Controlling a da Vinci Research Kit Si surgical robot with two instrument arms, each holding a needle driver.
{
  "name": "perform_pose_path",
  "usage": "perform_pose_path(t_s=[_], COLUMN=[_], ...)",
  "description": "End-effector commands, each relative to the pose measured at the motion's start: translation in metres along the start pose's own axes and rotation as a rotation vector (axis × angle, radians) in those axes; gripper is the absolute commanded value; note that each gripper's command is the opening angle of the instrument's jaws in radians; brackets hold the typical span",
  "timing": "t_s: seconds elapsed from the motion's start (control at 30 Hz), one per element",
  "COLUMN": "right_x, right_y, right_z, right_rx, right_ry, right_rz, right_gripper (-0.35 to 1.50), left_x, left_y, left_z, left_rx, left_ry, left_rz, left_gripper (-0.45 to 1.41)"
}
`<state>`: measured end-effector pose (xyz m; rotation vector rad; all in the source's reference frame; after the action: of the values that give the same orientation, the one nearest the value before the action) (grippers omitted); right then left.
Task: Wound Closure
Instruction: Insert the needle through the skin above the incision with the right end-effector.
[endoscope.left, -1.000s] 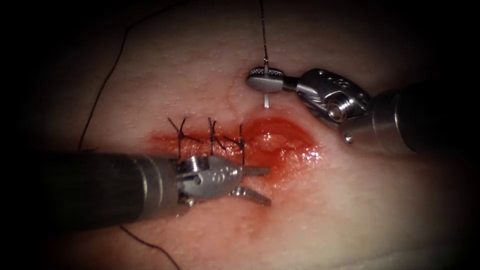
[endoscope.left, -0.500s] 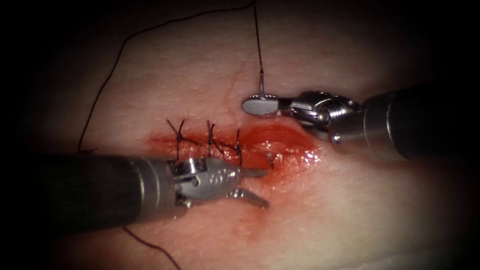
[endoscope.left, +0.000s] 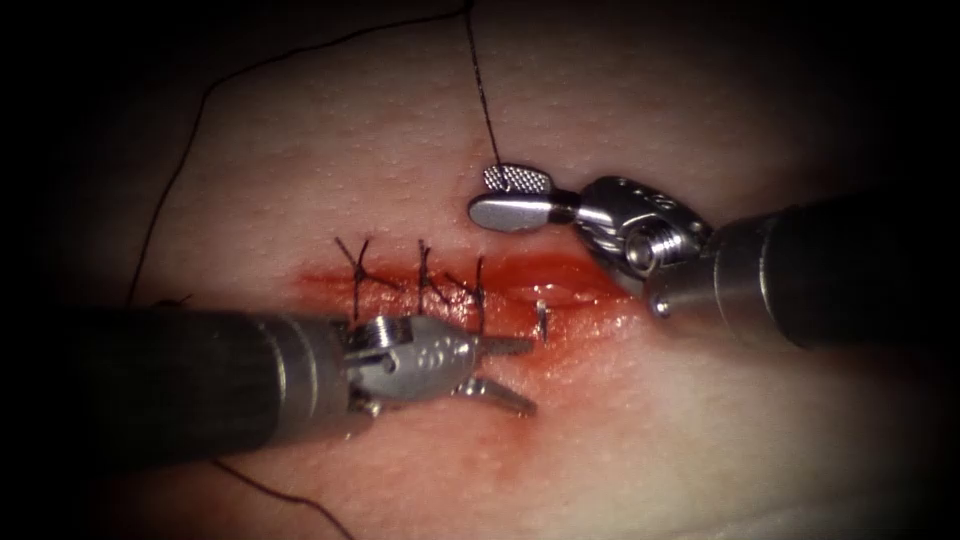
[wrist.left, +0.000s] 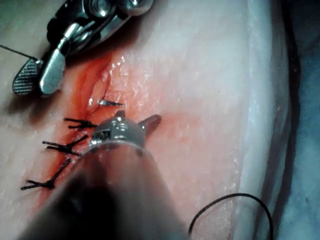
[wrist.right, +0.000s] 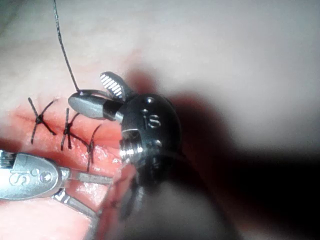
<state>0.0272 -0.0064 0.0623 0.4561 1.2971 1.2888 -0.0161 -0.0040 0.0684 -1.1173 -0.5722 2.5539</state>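
1. On the tissue (endoscope.left: 600, 110) the cut (endoscope.left: 520, 285) runs left to right in the endoscope view, wet with red fluid (endoscope.left: 590, 305). Three dark stitches (endoscope.left: 425, 275) cross its left part.

2. Right tool (endoscope.left: 505, 193): sits just above the open right part of the cut, jaws parted, one ridged face turned up. Nothing is clamped between them.

3. Needle (endoscope.left: 541, 322): in the tissue. Only a short bright tip stands out of the lower edge of the cut, just right of the third stitch. The middle of the curve is buried. The left wrist view shows the same tip (wrist.left: 110, 103) poking from the red margin.

4. Thread (endoscope.left: 482, 95): comes down from above and ends at the right tool's jaws, where the needle's tail is still out of the tissue; the exact junction is hidden by the lower jaw. A second run arcs over the upper left of the tissue and down behind the left shaft.

5. Left tool (endoscope.left: 505, 372): lies below the cut, jaws spread, upper jaw pointing at the needle tip and close to it, not touching. It holds nothing.

6. Against the frame half a second back: the right tool's jaws were closed on the needle's tail end, now they are open.
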Motion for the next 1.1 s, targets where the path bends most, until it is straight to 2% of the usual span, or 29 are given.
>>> perform_pose_path(t_s=[0.03,0.17,0.3,0.4,0.43,0.47,0.5,0.57,0.6,0.8,0.83,0.93,1.1], right_x=[-0.0004,0.0001,0.0008,0.0014,0.0015,0.0015,0.0016,0.0015,0.0014,0.0006,0.0001,-0.0008,-0.0013], right_y=[0.0006,0.0009,0.0009,0.0007,0.0006,0.0006,0.0005,0.0004,0.0004,-0.0001,-0.0007,-0.0021,-0.0033], right_z=[0.0004,0.0000,0.0001,0.0002,0.0002,0.0002,0.0002,0.0001,0.0001,-0.0004,-0.0008,-0.0016,-0.0020], right_rx=[-0.005,-0.025,-0.029,-0.032,-0.032,-0.032,-0.034,-0.086,-0.108,-0.160,-0.169,-0.170,-0.140], right_ry=[-0.003,-0.051,-0.055,-0.057,-0.058,-0.059,-0.058,-0.083,-0.123,-0.212,-0.248,-0.300,-0.293], right_rz=[-0.040,-0.139,-0.168,-0.180,-0.178,-0.177,-0.176,-0.124,-0.065,0.100,0.166,0.224,0.243], right_gripper=[0.79,0.81,0.67,0.64,0.44,-0.03,-0.35,-0.35,-0.35,-0.35,-0.35,-0.35,-0.35], left_x=[0.0000,0.0000,0.0001,0.0001,0.0001,0.0001,0.0001,0.0001,0.0001,0.0000,0.0000,0.0000,0.0001], left_y=[-0.0002,-0.0002,-0.0001,-0.0001,0.0000,0.0000,0.0000,0.0000,0.0000,-0.0002,-0.0002,-0.0003,-0.0003], left_z=[0.0007,0.0008,0.0008,0.0008,0.0007,0.0007,0.0007,0.0007,0.0006,0.0002,0.0002,0.0002,0.0002], left_rx=[0.000,0.000,0.001,0.001,0.001,0.001,0.001,0.001,0.000,-0.005,-0.006,-0.006,-0.005], left_ry=[0.001,0.001,0.001,0.001,0.001,0.000,0.000,0.000,0.001,0.002,0.002,0.002,0.002], left_rz=[0.001,0.001,0.001,0.000,0.000,0.000,0.000,0.000,0.001,0.001,0.001,0.001,0.018], left_gripper=[0.25,0.25,0.25,0.25,0.25,0.25,0.25,0.25,0.25,0.27,0.27,0.27,0.29])
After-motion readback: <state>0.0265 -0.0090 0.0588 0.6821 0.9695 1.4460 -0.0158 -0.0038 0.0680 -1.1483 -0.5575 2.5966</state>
